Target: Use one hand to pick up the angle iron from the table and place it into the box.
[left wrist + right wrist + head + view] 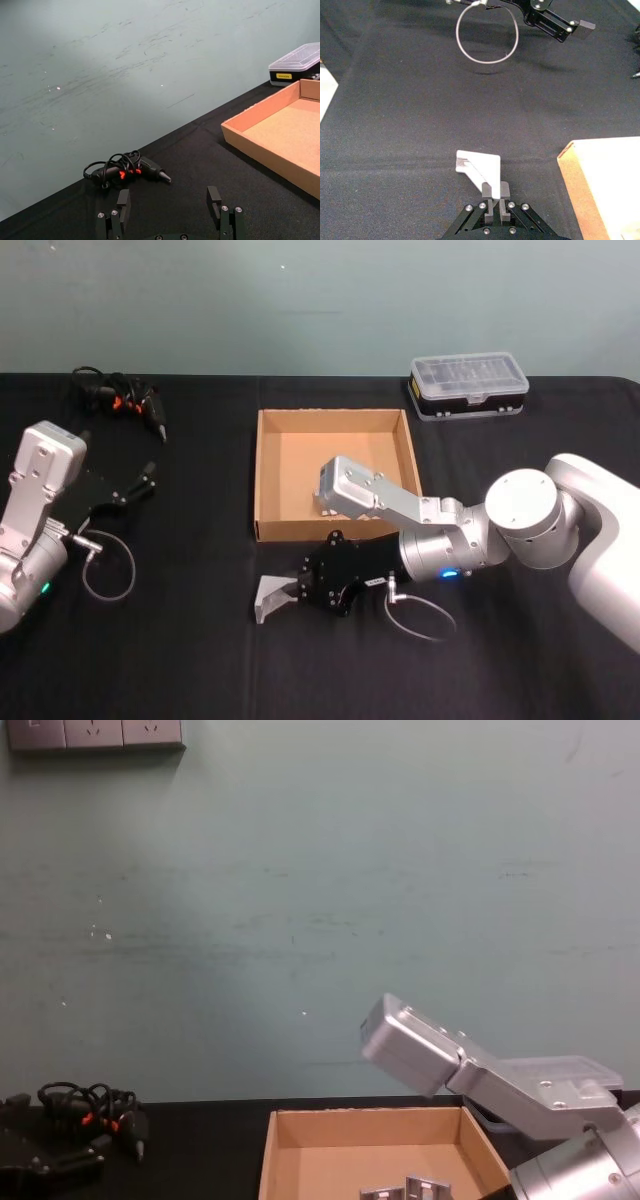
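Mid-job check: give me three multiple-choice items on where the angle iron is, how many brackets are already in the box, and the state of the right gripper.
1. Where is the light grey metal angle iron?
A. on the black table, near the tan cardboard box's front wall
B. inside the box
C. beside the clear-lidded case

2. How many grey pieces lie in the box?
A. none
B. two
C. five

3. What state is the right gripper in?
A. wide open above the box
B. shut on the angle iron
C. shut, empty

Answers: 1 A, the head view shows it on the table. 2 B, the chest view shows two. 3 B, its fingers pinch the iron's edge.
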Available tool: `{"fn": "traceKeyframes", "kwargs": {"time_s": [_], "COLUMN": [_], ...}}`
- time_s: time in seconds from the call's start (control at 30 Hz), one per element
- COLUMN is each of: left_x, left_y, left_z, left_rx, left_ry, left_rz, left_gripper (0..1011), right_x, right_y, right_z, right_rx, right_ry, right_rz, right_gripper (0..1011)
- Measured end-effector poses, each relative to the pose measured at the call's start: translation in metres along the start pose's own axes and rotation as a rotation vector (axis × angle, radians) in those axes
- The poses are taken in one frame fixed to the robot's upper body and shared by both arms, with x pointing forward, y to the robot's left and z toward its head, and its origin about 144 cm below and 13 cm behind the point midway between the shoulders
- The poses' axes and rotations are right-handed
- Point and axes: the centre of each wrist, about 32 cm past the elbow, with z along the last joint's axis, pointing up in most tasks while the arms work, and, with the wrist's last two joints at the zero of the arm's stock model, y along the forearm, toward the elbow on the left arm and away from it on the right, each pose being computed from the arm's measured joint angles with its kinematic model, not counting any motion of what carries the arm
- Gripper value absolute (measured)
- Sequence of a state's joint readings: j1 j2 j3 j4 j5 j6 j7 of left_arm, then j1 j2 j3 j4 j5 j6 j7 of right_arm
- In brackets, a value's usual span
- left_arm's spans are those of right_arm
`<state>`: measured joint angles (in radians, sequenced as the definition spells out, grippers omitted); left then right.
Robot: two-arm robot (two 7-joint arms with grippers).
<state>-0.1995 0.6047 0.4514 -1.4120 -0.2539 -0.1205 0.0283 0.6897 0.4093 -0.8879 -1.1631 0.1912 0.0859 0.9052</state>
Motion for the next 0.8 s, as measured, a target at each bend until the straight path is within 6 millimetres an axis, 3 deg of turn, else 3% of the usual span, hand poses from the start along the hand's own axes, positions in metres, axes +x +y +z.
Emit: {"fn": "traceKeyframes", "kwargs": {"time_s": [0.3,0.8], "left_x": [0.000,0.000], "left_y": [0.000,0.000], "left_z": [0.000,0.000], "left_rx": [0.000,0.000], "left_ry": [0.000,0.000], "left_rz": [0.000,0.000], "left_gripper": [1000,1000], "right_x": [-0.005,-0.021], "right_y": [-0.015,-0.065], "right_z": [0.002,0.009], "right_rx": [0.064,0.183], "right_ry": [0.004,0.055], "right_rz": [-0.062,-0.318], "right_gripper": [79,79]}}
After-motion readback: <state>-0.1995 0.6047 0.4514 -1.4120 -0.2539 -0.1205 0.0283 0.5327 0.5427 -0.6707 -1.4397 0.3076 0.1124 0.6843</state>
